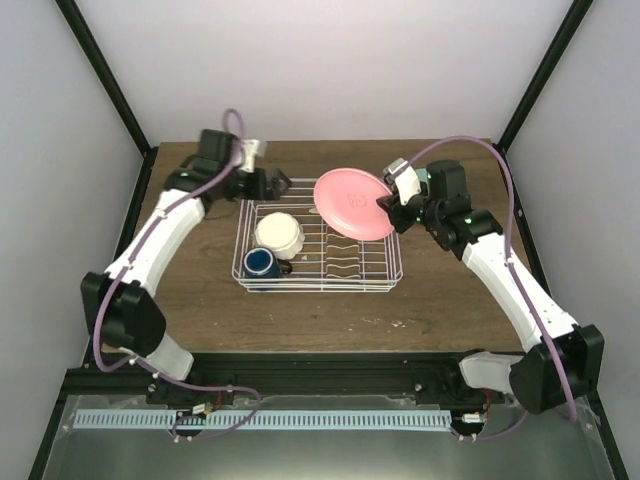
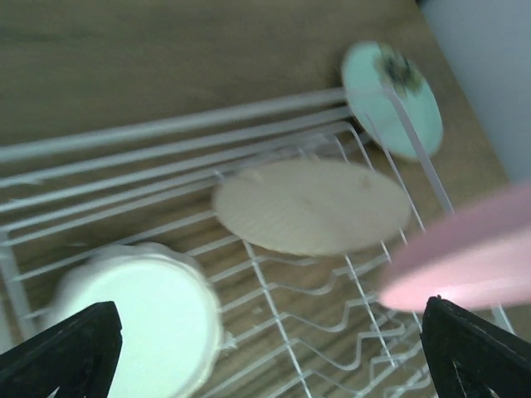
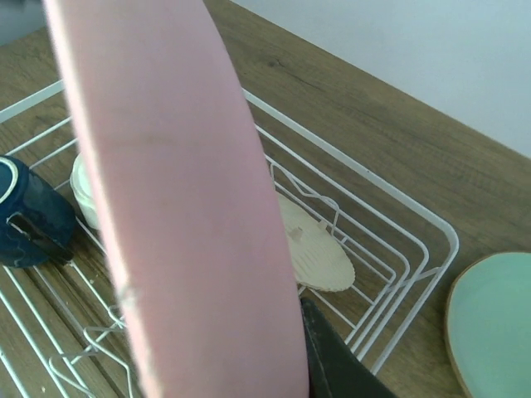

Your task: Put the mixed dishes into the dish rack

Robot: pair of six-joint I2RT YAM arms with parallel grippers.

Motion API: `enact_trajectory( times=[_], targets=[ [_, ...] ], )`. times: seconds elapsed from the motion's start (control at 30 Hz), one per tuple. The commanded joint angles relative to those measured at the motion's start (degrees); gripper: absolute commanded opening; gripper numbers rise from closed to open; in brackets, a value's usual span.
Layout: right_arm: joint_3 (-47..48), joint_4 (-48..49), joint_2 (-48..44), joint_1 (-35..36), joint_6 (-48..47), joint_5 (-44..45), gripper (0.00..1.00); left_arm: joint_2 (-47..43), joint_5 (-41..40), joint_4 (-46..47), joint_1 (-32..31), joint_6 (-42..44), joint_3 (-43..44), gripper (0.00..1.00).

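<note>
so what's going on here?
The right claw holds the pink plate tilted over the dish rack at its far right end, not yet slotted. The left claw hangs open by its far left corner. The cream bowl, blue mug and a yellowish plate are in the rack; the pale green plate sits on the table outside it.

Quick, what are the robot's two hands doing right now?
Left gripper: open, holding nothing.
Right gripper: shut on the round pink plate.
</note>
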Motion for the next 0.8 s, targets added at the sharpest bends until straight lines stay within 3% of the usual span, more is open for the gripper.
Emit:
enact_trajectory(
  times=[0.0,0.23,0.43,0.57,0.77],
  targets=[
    [2.8,-0.3,-4.6,2.2,-5.8,0.6,0.01,-6.5,0.3,0.7,8.3,-5.0,2.0,1.00],
    [1.4,-0.5,-6.4,14.1,-15.3,16.6,0.01,-9.7,-2.1,1.0,12.8,-3.5,1.1,1.00],
    [-7.6,9.5,-8.5,25.9,-24.6,38.3,0.01,-11.5,-1.6,4.7,13.2,-5.1,-4.0,1.00],
    [-13.3,20.0,-10.7,27.4,-31.3,47.1,0.01,-11.9,-2.5,4.9,13.2,-4.5,-5.3,1.00],
    [-17.4,31.7,-12.3,27.5,-38.8,50.4,0.01,-12.5,-3.8,5.1,13.2,-4.4,-6.5,1.00]
  ],
)
